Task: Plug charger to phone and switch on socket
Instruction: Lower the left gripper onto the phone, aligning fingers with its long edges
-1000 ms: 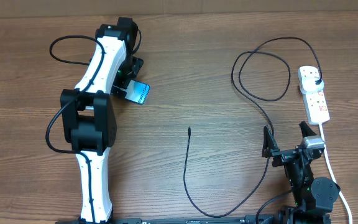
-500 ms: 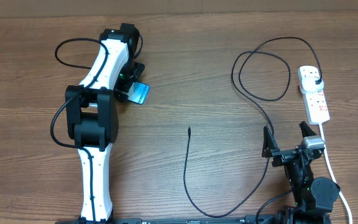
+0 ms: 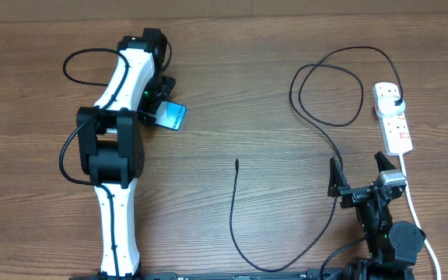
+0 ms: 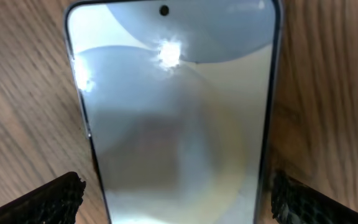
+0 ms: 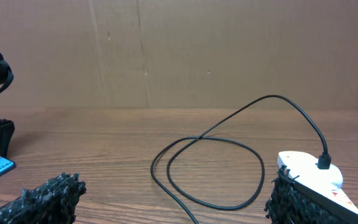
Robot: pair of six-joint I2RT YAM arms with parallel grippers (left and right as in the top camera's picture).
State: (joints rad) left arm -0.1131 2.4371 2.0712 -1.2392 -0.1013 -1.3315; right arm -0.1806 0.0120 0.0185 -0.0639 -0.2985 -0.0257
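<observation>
The phone (image 3: 174,116), its screen lit blue, lies on the wooden table at the far left. My left gripper (image 3: 159,109) hovers over it, open. In the left wrist view the phone (image 4: 176,106) fills the frame and the left gripper (image 4: 179,202) straddles its long sides, one black fingertip (image 4: 48,199) on each side. The charger (image 3: 233,210) is a thin black cable with a free connector tip (image 3: 236,162). Its plug (image 3: 396,101) sits in the white socket (image 3: 395,128) at the right. My right gripper (image 3: 358,175) stands open and empty at the front right. The cable passes close to its left finger.
The socket's thick white cord (image 3: 414,206) runs down the right side past the right arm. The charger loops (image 5: 229,144) on the table ahead of the right gripper (image 5: 169,199), beside the socket (image 5: 303,169). A cardboard wall (image 5: 166,50) closes the back.
The left arm has swayed slightly right and back left above the phone. The phone, the cable and the right arm have not moved.
</observation>
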